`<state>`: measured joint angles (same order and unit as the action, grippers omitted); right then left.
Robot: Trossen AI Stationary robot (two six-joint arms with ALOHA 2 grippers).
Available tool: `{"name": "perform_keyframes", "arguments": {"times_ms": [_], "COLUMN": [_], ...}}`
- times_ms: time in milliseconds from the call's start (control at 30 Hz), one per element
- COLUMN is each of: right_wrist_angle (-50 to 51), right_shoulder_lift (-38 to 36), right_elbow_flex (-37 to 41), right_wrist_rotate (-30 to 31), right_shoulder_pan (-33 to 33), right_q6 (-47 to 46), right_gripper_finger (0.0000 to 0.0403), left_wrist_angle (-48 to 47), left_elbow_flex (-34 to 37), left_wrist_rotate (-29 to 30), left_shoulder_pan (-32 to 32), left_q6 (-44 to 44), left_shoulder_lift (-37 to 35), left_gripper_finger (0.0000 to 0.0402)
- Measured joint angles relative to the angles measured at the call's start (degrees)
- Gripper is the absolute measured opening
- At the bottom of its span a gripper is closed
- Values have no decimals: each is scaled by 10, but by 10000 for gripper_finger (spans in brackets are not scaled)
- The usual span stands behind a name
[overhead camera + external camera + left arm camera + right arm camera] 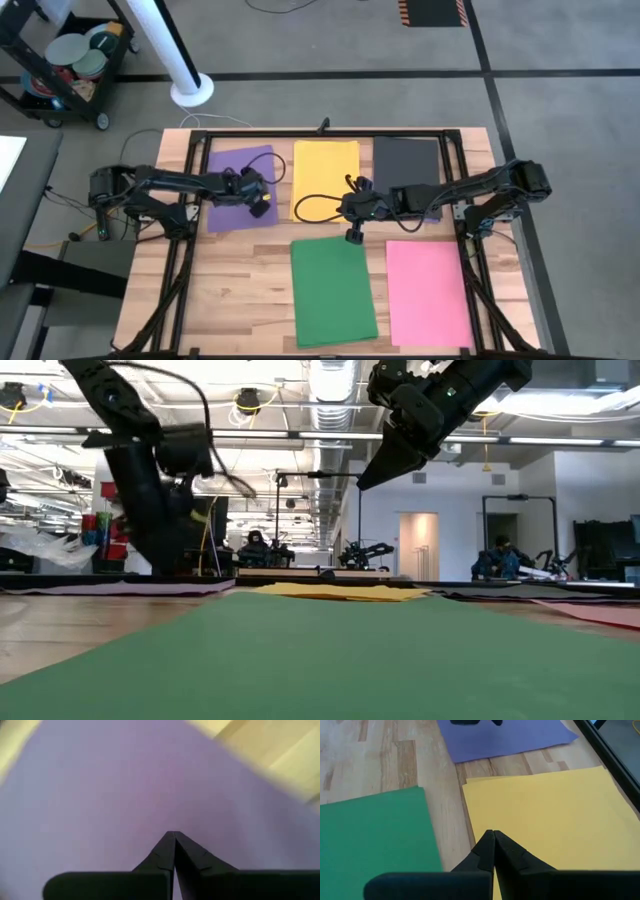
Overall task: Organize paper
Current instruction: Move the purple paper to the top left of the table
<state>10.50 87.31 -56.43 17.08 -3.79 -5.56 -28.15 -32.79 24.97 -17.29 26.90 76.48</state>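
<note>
Five piles of paper lie flat on the wooden table. Purple [232,190], yellow [325,175] and black [407,165] are in the far row; green [332,292] and pink [428,293] are in the near row. My left gripper [258,198] is shut, its tips down on the purple sheet near the sheet's right edge. My right gripper [352,218] is shut and empty. It hangs clear above the table [362,482], over the yellow sheet's near right corner [520,820]. My left gripper has its shut fingertips [172,840] down on the purple sheet [170,805], near the sheet's right edge and toward its near corner. The fingers come from above, slanting in from the table's left. The sheet lies flat on the table.
A black frame [300,138] runs around the table's far and side edges. A loose black cable [315,208] loops over the yellow sheet. Bare wood [235,290] lies at the near left. A cart [65,65] and a white post [185,70] stand beyond the table.
</note>
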Motion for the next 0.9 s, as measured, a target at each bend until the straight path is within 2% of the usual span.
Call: {"name": "perform_keyframes", "arguments": {"times_ms": [100, 167, 300, 400, 633, 900], "right_wrist_angle": [0, 2, 2, 2, 5, 12], "right_shoulder_lift": [0, 0, 0, 0, 0, 0], "right_elbow_flex": [0, 0, 0, 0, 0, 0], "right_wrist_rotate": [0, 0, 0, 0, 0, 0], "right_shoulder_pan": [0, 0, 0, -3, -3, -4], "right_q6": [0, 0, 5, 11, 11, 10], "right_gripper_finger": [0, 0, 0, 0, 0, 0], "left_wrist_angle": [11, 23, 93, 131, 122, 106], "left_elbow_flex": [-2, 6, 38, 44, 45, 46], "left_wrist_rotate": [-43, -45, -68, -75, -51, -24], "left_shoulder_pan": [-1, 0, 0, 0, 14, 13], "left_q6": [81, 113, 134, 118, 19, 16], "left_shoulder_lift": [-16, -17, 4, 21, 29, 29], "left_gripper_finger": [0, 0, 0, 0, 0, 0]}}
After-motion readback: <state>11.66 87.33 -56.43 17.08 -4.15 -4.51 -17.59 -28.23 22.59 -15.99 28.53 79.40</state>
